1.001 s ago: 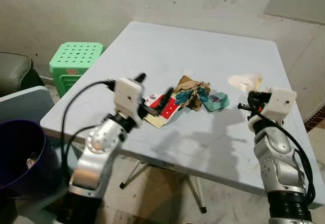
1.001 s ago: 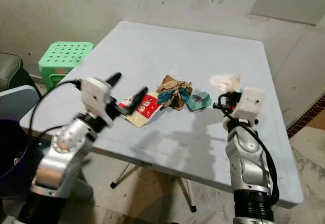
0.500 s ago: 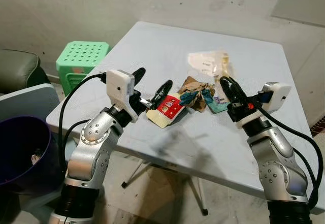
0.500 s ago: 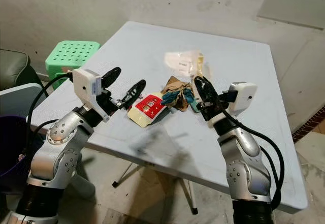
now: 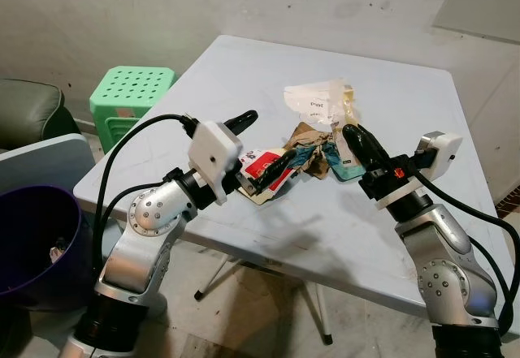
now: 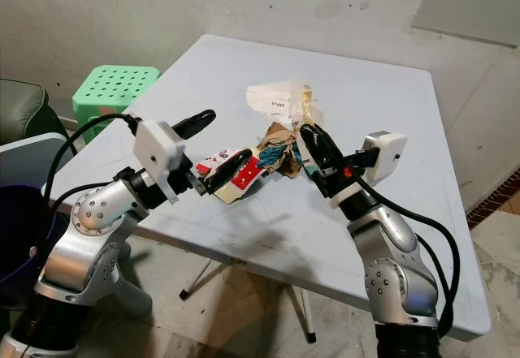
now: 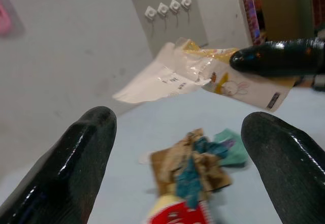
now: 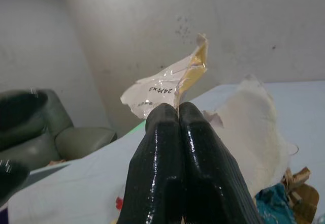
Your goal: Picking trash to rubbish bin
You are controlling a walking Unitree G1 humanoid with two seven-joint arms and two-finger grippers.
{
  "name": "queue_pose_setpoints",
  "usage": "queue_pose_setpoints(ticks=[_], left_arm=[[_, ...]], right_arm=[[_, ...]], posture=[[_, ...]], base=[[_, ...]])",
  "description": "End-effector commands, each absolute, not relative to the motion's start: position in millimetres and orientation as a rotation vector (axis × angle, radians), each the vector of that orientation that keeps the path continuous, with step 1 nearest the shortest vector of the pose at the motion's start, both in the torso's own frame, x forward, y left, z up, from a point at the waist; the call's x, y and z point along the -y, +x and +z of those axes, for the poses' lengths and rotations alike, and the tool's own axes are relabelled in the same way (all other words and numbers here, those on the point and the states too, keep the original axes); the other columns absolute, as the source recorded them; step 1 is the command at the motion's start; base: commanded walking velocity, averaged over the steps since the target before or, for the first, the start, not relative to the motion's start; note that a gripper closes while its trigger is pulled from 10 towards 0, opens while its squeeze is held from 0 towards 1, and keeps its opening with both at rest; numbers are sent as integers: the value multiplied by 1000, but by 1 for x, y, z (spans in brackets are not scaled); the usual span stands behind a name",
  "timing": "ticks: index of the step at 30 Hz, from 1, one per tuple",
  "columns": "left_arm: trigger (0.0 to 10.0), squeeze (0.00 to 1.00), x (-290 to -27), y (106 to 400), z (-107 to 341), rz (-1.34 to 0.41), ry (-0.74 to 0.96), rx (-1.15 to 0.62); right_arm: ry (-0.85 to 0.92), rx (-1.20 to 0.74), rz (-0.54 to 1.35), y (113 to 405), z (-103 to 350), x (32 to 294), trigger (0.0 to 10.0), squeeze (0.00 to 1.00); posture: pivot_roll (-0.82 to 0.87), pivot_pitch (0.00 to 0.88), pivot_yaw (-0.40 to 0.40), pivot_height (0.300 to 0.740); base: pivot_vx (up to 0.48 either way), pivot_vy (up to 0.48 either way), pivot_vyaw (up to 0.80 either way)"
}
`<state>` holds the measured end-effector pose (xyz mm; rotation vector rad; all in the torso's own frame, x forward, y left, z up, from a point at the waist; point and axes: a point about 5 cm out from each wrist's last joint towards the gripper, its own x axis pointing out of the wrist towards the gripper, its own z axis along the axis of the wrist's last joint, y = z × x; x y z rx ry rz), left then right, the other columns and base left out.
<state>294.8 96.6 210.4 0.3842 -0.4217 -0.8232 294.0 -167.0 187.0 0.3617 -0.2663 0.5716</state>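
Bare stained wall behind; pale bench (image 5: pixel 268 74) carrying litter. Clear plastic wrapper (image 5: pixel 318 98) raised off the bench, pinched by closed right hand (image 5: pixel 355 137). Judged light, limp, slippery: best held well in from its edge. Red packet (image 5: pixel 266 171), crumpled brown-and-teal scraps (image 5: pixel 313 151) lying below. Left hand (image 5: pixel 264 140) spread open over the red packet. Purple bin (image 5: pixel 32 240) beside the bench, cut off by frame edge; contents indistinct.

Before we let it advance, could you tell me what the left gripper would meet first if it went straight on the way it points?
Probably the clear plastic wrapper, which the right gripper holds up ahead of the open left gripper; the red snack packet and the crumpled brown and teal wrappers lie below. Depth is uncertain.
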Motion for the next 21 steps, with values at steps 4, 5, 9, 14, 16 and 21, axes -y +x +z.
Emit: queue_pose_setpoints(ticks=[4,5,9,14,16,21], left_arm=[[10000,0,-104,298,224,-804,569,516],[10000,0,-104,298,224,-804,569,516],[10000,0,-110,303,224,-799,698,563],[10000,0,-110,303,219,-819,722,563],[10000,0,-110,303,217,-830,722,559],[10000,0,-110,304,215,-829,742,574]], right_arm=[[325,277,627,287,194,168,10000,0],[325,277,627,287,194,168,10000,0],[293,250,712,278,196,167,10000,0],[279,227,781,271,198,165,10000,0],[273,215,803,269,198,165,10000,0],[263,185,894,261,200,161,10000,0]], posture=[[-4,55,-28,740],[-4,55,-28,740],[-5,61,-29,740],[-9,62,-28,740],[-10,63,-27,740],[-11,63,-26,740]], base=[[0,0,0],[0,0,0],[0,0,0],[0,0,0],[0,0,0],[0,0,0]])
